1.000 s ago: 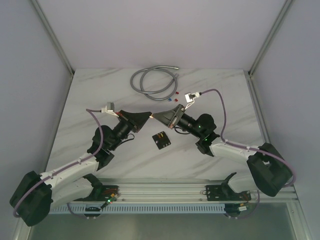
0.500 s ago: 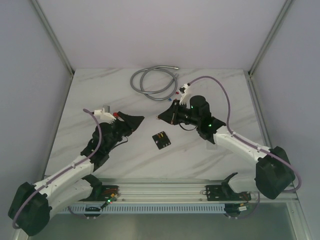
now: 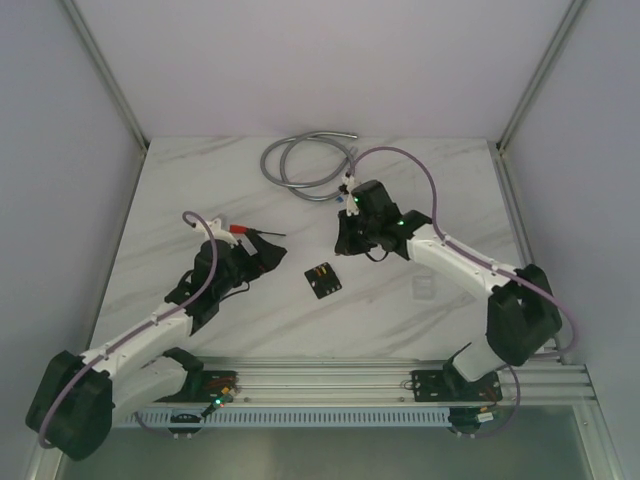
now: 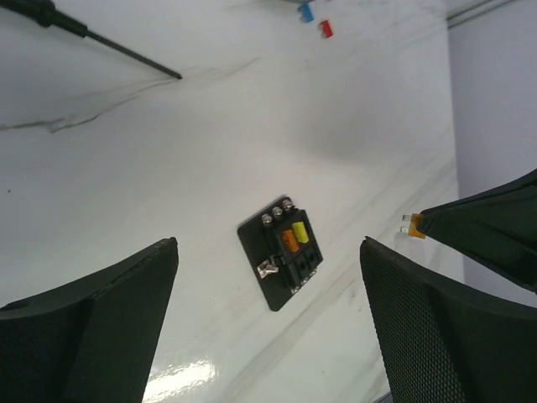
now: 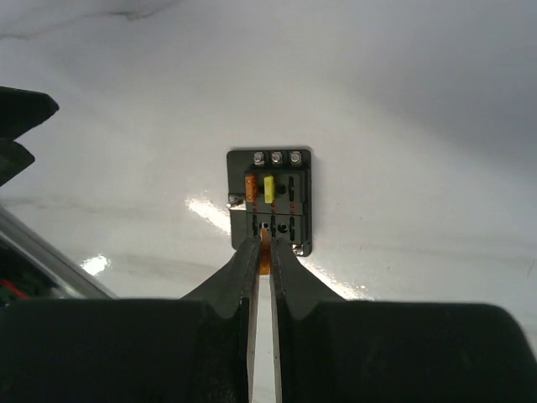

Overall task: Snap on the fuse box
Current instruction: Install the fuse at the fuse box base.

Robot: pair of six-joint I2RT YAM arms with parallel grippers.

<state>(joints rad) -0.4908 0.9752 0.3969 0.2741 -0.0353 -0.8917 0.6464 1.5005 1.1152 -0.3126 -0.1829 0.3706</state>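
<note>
Right hand (image 5: 264, 245) pinched narrow on a tiny orange fuse (image 4: 410, 227), tip still well above and short of the small black square plastic fuse box (image 5: 270, 201). Box lies flat at centre of the white marble table (image 3: 200, 190). Left hand (image 3: 268, 245) spread wide, holding nothing, left of box.

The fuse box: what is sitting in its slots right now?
An orange fuse and a yellow fuse sit side by side in the fuse box; other visible slots look empty. The right gripper, pinching another small orange piece, covers part of the near row.

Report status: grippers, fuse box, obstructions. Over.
Left gripper jaws open, empty. Right gripper jaws shut on orange fuse, poised above fuse box. Box flat on table. Nothing blocking it.
</note>
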